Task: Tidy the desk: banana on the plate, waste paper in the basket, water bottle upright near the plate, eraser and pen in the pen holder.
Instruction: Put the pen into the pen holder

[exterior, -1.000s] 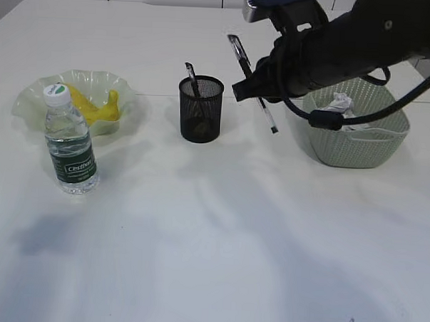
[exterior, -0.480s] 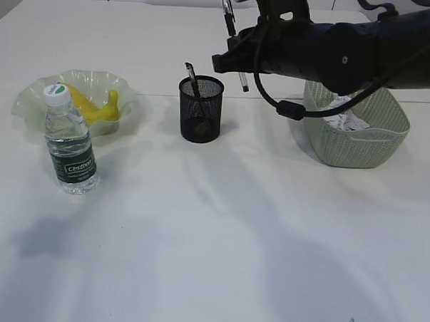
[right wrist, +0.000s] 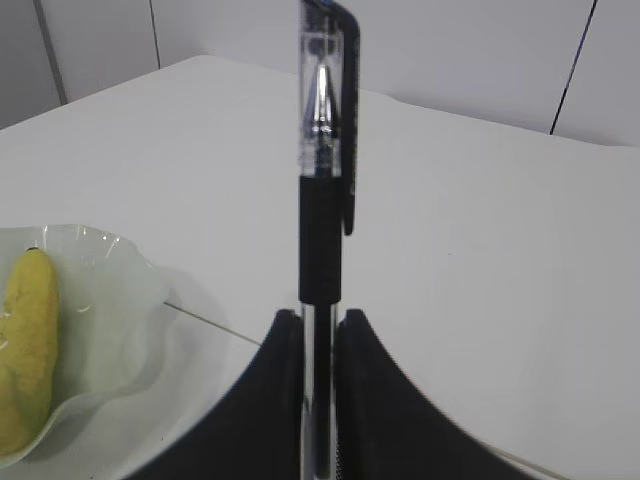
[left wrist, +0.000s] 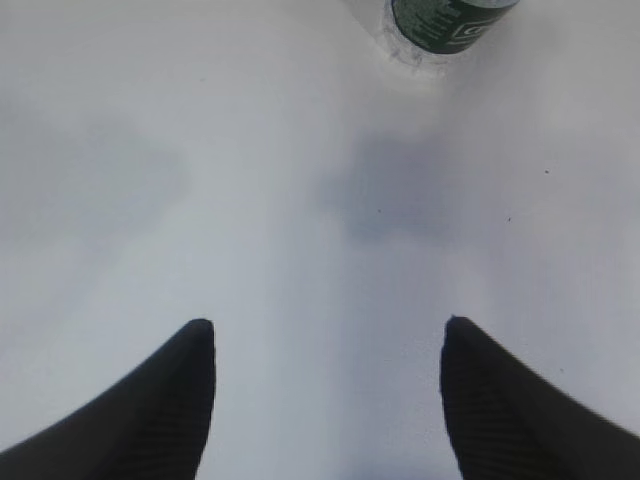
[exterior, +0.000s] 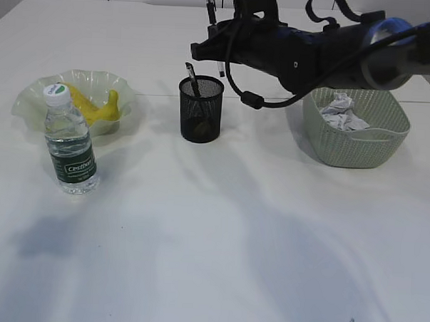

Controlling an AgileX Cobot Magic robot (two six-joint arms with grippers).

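Observation:
My right gripper (exterior: 214,45) is shut on a clear pen with a black cap (exterior: 209,2) and holds it nearly upright just above the black mesh pen holder (exterior: 200,114). The right wrist view shows the pen (right wrist: 322,180) clamped between the jaws of the gripper (right wrist: 318,325). Another pen (exterior: 191,77) stands in the holder. The eraser is not visible. The banana (exterior: 96,107) lies on the pale green plate (exterior: 32,99). The water bottle (exterior: 69,144) stands upright in front of the plate. Crumpled paper (exterior: 342,111) lies in the basket (exterior: 355,142). My left gripper (left wrist: 325,335) is open over bare table.
The right arm stretches from the right edge across the basket to the holder. The bottle's base (left wrist: 445,25) shows at the top of the left wrist view. The plate (right wrist: 90,300) and banana (right wrist: 25,350) show at the left of the right wrist view.
My right arm has swung left with the pen, from beside the basket to above the pen holder. The pen has turned from slanted to nearly upright.

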